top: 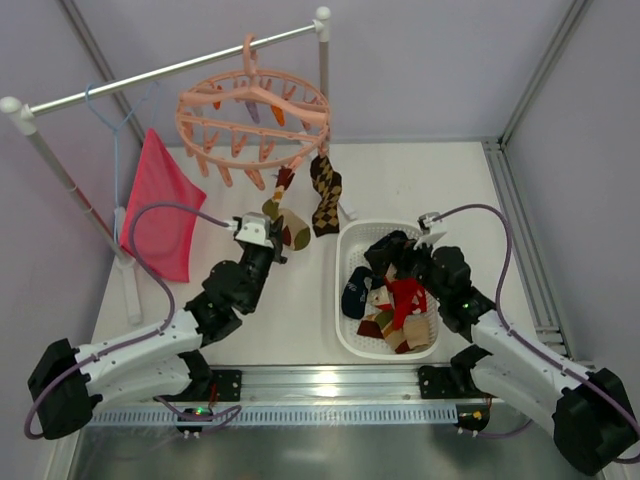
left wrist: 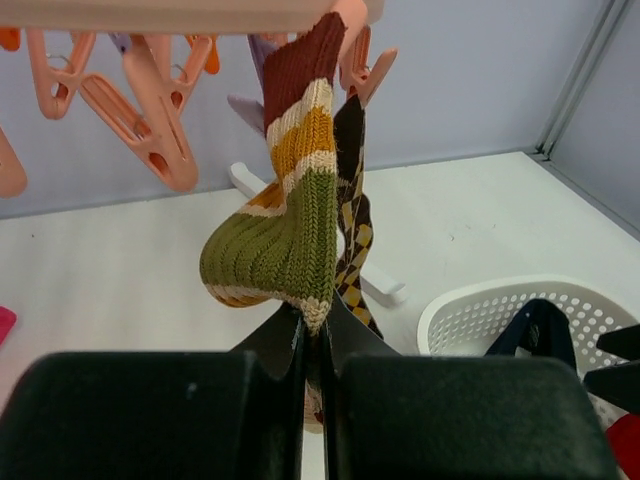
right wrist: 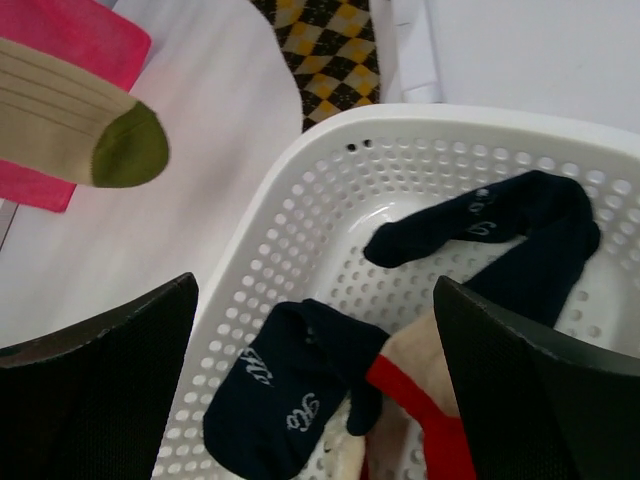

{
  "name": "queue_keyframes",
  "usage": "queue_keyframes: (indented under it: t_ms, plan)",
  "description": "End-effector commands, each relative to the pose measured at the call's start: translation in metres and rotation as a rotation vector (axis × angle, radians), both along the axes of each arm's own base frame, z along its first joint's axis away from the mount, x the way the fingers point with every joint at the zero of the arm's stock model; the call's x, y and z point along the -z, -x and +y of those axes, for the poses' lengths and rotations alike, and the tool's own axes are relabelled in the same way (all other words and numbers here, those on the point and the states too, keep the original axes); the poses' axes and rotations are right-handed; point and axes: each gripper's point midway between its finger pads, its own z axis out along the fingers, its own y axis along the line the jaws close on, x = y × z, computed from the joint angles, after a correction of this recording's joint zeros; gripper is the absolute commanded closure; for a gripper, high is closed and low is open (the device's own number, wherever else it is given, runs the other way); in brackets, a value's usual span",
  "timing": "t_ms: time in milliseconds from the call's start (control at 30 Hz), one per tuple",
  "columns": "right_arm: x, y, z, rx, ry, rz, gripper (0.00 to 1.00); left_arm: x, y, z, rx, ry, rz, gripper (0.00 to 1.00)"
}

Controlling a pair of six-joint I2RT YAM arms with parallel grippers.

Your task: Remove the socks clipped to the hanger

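Left gripper: clamped on striped sock beneath hanger.
Right gripper: wide, empty.
Advice: pull straight down, steadily.

The table is a plain white top with walls at the back and both sides. Toward the right sits a white plastic basket — rectangular with rounded corners, its walls full of small holes — flat on the surface. Two white feet of a drying rack rest on the top as well: the left foot runs along the left side, and the right foot lies behind the basket, near its far rim. Along the near edge runs a metal rail — the left arm's base and the right arm's base are fixed there.
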Motion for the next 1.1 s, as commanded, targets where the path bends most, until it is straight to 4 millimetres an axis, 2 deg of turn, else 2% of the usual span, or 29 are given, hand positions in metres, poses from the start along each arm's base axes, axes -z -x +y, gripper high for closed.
queue_keyframes:
  t_ms: [0,167,267,433,533,567,600,633,667,700,767,867,967,1000,1033,1067]
  plan:
    - [-0.041,-0.010,0.026,-0.025,-0.050,-0.107,0.00,0.011,0.007,0.004,0.010,0.002,0.014,1.00]
    - [-0.058,-0.001,0.063,-0.145,-0.132,-0.149,0.00,0.019,0.016,0.010,0.038,-0.002,0.008,1.00]
    - [-0.070,0.007,0.079,-0.192,-0.152,-0.185,0.00,0.024,0.024,0.006,0.093,0.029,0.011,1.00]
    - [-0.104,0.015,0.095,-0.253,-0.194,-0.286,0.00,0.024,0.031,-0.009,0.184,0.019,0.023,1.00]
    - [-0.127,0.019,0.105,-0.304,-0.209,-0.350,0.00,0.031,0.030,-0.015,0.199,0.010,0.042,1.00]
    - [-0.127,0.018,0.109,-0.318,-0.197,-0.344,0.00,0.032,0.030,-0.015,0.197,0.011,0.046,1.00]
    - [-0.145,0.017,0.115,-0.335,-0.200,-0.370,0.00,0.033,0.030,-0.016,0.203,0.010,0.051,1.00]
    - [-0.150,0.015,0.117,-0.338,-0.189,-0.369,0.00,0.034,0.031,-0.017,0.212,0.011,0.055,1.00]
    - [-0.146,0.011,0.121,-0.345,-0.150,-0.356,0.00,0.033,0.033,-0.018,0.221,0.013,0.056,1.00]
    - [-0.165,0.010,0.125,-0.361,-0.158,-0.388,0.00,0.032,0.034,-0.019,0.232,0.013,0.057,1.00]
    - [-0.175,0.007,0.130,-0.373,-0.142,-0.402,0.00,0.031,0.036,-0.017,0.235,0.024,0.054,1.00]
    - [-0.204,0.000,0.140,-0.397,-0.124,-0.448,0.00,0.028,0.039,-0.015,0.242,0.032,0.048,1.00]
    - [-0.203,-0.007,0.152,-0.432,-0.084,-0.425,0.00,0.024,0.041,-0.012,0.246,0.039,0.039,1.00]
    - [-0.216,-0.008,0.156,-0.440,-0.086,-0.449,0.00,0.024,0.042,-0.012,0.248,0.042,0.037,1.00]
    - [-0.211,-0.011,0.160,-0.451,-0.073,-0.437,0.00,0.022,0.043,-0.012,0.253,0.045,0.033,1.00]
    - [-0.221,-0.013,0.162,-0.454,-0.082,-0.449,0.00,0.022,0.043,-0.012,0.255,0.047,0.033,1.00]
